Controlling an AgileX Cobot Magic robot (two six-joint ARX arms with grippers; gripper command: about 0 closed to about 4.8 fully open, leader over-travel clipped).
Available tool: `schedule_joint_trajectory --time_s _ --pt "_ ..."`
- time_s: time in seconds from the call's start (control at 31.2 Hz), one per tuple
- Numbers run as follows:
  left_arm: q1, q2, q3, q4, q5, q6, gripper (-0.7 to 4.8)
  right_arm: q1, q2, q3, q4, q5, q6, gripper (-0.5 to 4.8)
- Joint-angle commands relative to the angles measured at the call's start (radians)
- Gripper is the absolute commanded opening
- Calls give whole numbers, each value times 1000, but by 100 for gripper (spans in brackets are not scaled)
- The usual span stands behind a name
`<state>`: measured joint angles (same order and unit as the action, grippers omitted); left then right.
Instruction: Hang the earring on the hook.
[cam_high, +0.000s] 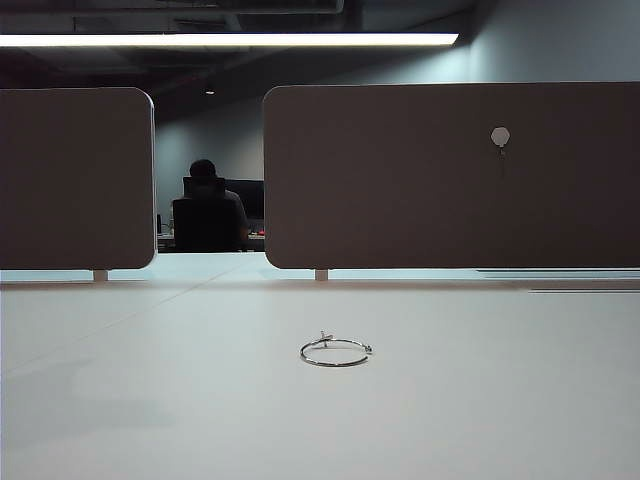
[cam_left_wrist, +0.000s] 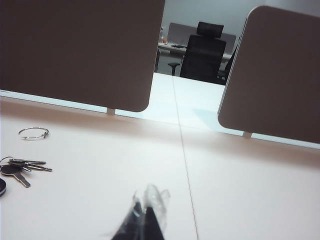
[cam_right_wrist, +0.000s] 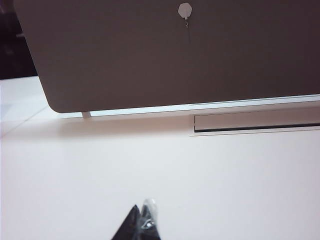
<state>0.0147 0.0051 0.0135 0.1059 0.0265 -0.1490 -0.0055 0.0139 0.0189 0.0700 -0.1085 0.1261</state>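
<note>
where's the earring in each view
Exterior view: earring lies flat on the white table, low centre.
Left wrist view: earring at the far left, beyond the keys.
Right wrist view: not in it.
Shared landmark: the brown panel behind the table.

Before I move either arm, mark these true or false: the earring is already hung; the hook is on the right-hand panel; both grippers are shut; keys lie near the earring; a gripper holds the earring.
1. Thin silver wire hoop earring already hung: false, it lies flat on the white table.
2. Small white hexagonal hook on the right-hand brown panel: true.
3. Left gripper and right gripper shut: true.
4. Bunch of metal keys near the earring: true.
5. A gripper holds the earring: false, both are empty.
</note>
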Motion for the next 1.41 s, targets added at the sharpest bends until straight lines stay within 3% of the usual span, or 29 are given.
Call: schedule_joint_trajectory --time_s 0.03,0.32,0.42,0.45,0.48,0.51,0.55,0.58,0.61,0.67,0.71,0.77,0.93,1.12,1.28,1.41 --pt "-1 0 3 -10 81 14 -6 2 -1 8 -33 19 -28 -5" --pt "-1 0 14 -14 114 36 -6 2 0 151 -101 -3 -33 -5" --pt "-1 1 61 -59 153 18 -2 2 11 208 -112 -98 -28 -5" --pt "-1 5 81 -80 164 17 19 2 21 226 -127 -132 -28 -5" --pt "-2 10 101 -100 183 17 73 2 37 245 -145 -169 -29 -4" --pt "-2 19 124 -115 209 17 161 2 67 266 -164 -216 -29 -4" --pt "-2 31 138 -116 225 16 187 2 94 280 -177 -255 -29 3" --pt "-2 47 154 -110 243 11 184 2 126 289 -180 -301 -30 31" --pt "-2 62 163 -100 254 4 184 3 171 296 -169 -356 -30 92" --pt "-4 102 173 -58 282 -20 208 11 257 309 -144 -404 -30 254" --pt "-9 126 175 -34 295 -27 297 21 299 316 -130 -402 -31 331" --pt "-26 166 186 -30 307 -28 463 54 388 335 -98 -382 -47 431" --pt "-126 275 218 -29 314 -35 479 196 631 432 -81 -378 -172 441" --pt "-268 407 249 1 303 -32 479 385 971 600 -90 -293 -248 437" --pt "-343 507 288 -2 284 -21 479 451 1227 748 -112 -297 -350 426" --pt "-352 574 331 -18 286 -27 479 452 1397 882 -225 -312 -402 417"
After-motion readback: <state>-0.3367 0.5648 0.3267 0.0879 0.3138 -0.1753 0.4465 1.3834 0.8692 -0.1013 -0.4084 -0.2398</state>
